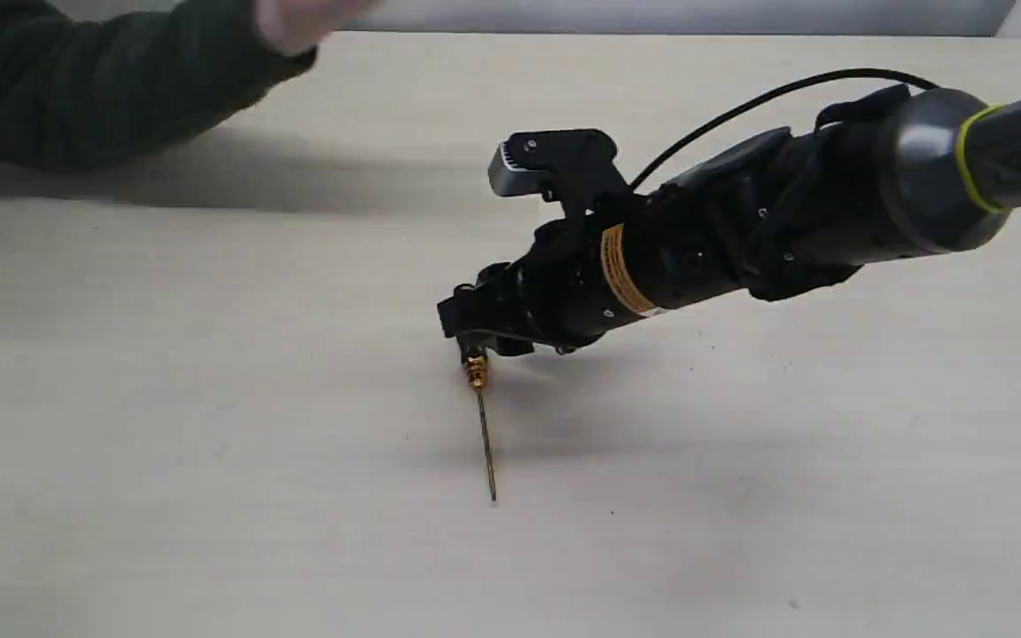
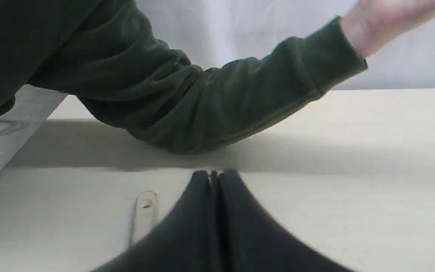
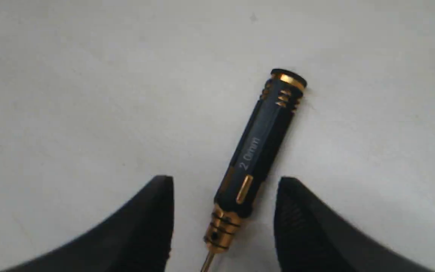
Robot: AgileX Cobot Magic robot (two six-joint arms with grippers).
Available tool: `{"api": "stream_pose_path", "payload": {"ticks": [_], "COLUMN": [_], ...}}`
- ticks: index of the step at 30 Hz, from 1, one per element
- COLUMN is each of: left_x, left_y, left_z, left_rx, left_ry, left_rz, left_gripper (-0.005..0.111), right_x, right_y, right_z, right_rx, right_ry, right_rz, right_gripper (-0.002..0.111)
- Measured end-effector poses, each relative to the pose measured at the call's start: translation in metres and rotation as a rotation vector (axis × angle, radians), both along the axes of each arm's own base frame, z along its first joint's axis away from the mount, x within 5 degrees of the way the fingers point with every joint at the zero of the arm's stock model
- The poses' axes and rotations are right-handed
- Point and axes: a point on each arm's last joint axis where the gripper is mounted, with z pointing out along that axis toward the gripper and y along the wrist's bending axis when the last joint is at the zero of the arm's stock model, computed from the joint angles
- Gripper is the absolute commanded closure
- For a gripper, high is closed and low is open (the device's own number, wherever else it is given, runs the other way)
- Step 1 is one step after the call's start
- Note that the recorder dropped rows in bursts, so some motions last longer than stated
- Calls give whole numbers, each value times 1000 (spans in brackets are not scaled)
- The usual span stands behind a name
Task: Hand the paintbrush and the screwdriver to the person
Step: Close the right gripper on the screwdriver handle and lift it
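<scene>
Straddling the screwdriver (image 3: 257, 151) with right fingers (image 3: 308, 226) spread, poised to pinch it off the desk (image 3: 70, 94); left fingers (image 2: 202, 211) clenched, empty.

A slim precision screwdriver (image 3: 257, 151) with a black faceted handle, gold rings and pale "2.0mm" print lies flat on the pale matte table (image 3: 89, 94). The right gripper (image 3: 225, 181) is partly open, its two black fingers (image 3: 145, 226) flanking the handle's gold collar end without touching it. The thin shaft runs out of frame between them.
</scene>
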Motion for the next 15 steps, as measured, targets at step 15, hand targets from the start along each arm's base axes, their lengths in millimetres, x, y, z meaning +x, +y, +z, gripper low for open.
{"api": "stream_pose_path", "payload": {"ticks": [15], "left_x": [0], "left_y": [0], "left_z": [0], "left_rx": [0], "left_ry": [0], "left_rz": [0], "left_gripper": [107], "right_x": [2], "right_y": [-1], "right_z": [-5], "right_rx": [-16], "right_ry": [3], "right_rz": [-19], "right_gripper": [63]}}
